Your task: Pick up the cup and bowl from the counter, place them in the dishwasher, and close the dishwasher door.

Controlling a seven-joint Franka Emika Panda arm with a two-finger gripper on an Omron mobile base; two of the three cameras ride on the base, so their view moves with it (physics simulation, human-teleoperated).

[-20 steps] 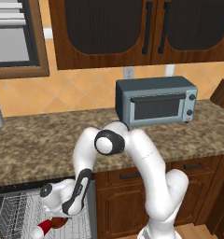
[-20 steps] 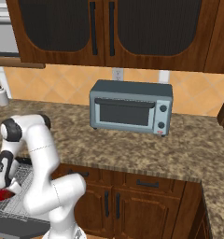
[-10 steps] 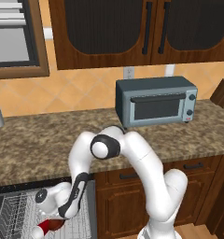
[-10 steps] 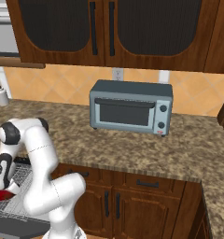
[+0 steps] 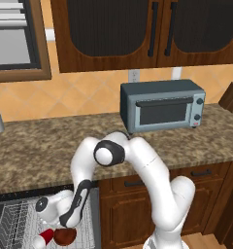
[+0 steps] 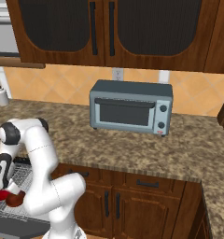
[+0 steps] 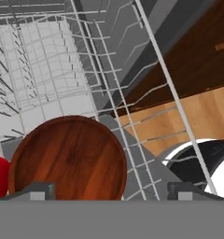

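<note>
Brown wood grain showed on the bowl (image 7: 67, 158), which lay in the white wire rack (image 7: 48, 70) of the dishwasher (image 5: 21, 214), low at the left under the desk (image 5: 41, 155). The cup (image 5: 44, 237) lay just beside it on its left, in the same rack. The tool (image 7: 111, 189) was low over the bowl with its fingertips (image 7: 39, 190) wide apart, the left one at the bowl's near edge and the right one well clear of it, and it held nothing. I judged that the bowl was let go there so that both dishes sat inside before the door was shut. No brand, label or writing could be read, also not on the toaster oven (image 5: 162, 109).
</note>
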